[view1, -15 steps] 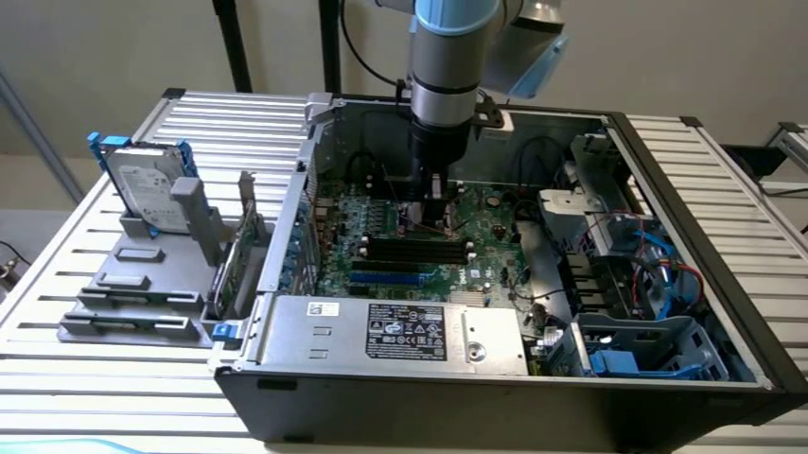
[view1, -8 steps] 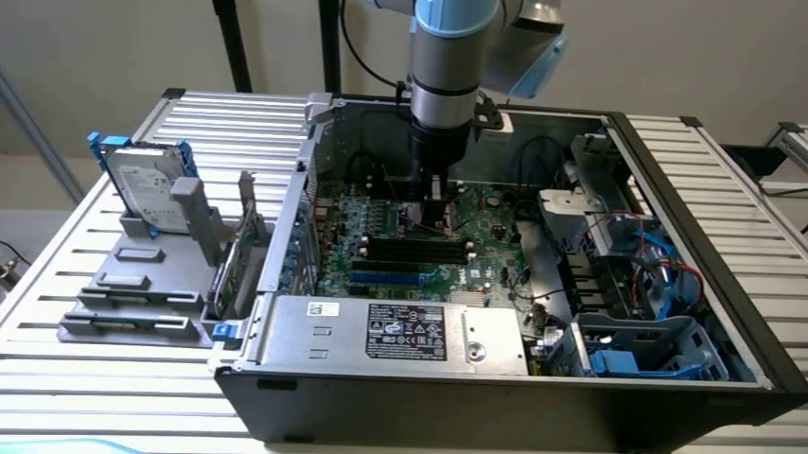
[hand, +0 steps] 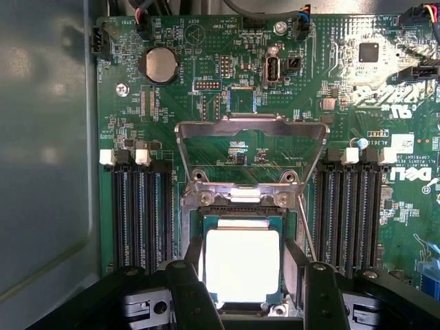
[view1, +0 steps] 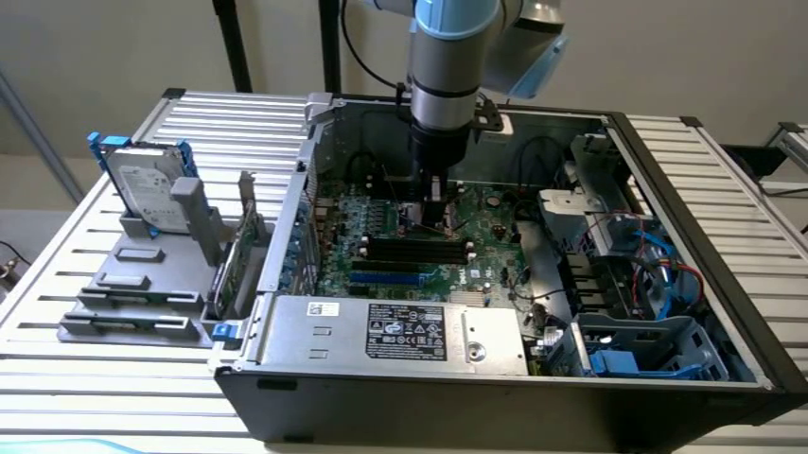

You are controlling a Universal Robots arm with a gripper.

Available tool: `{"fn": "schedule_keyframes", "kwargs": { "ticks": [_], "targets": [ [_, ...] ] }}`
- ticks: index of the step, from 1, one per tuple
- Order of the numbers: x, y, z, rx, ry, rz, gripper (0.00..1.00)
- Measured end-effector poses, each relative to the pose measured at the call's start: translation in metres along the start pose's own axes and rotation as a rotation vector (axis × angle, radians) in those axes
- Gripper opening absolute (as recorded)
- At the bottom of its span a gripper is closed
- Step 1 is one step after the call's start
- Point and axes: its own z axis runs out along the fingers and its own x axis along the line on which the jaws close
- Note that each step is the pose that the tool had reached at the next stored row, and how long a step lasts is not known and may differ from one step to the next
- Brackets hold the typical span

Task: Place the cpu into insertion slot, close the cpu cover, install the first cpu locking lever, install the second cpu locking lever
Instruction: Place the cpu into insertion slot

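arm [view1: 445, 57]: upright, pointing straight down | wrist [view1: 437, 142]: vertical, in line with arm | gripper [view1: 436, 219]: aimed downward, jaws spread wide | fingers [hand: 194, 295]: two, dark, parallel

Silver-grey tube arm [view1: 445, 66] with pale blue joint caps, a black cable [view1: 358, 52] beside it, a black wrist block, and a black pincer [hand: 251, 292] with matte fingers [hand: 192, 295]

One cpu [hand: 242, 265], one cpu cover [hand: 251, 128], one coin battery [hand: 159, 64], two fingers [hand: 194, 302], two memory-slot banks [hand: 141, 213], one hard drive [view1: 142, 189].
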Motion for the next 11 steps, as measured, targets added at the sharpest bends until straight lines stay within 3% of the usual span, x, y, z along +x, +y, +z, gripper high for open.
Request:
{"fn": "schedule_keyframes", "kwargs": {
  "ticks": [11],
  "targets": [
    [-0.0001,0.0000,0.0026,0.0001,-0.0002,0.007,0.54]
  ]
}}
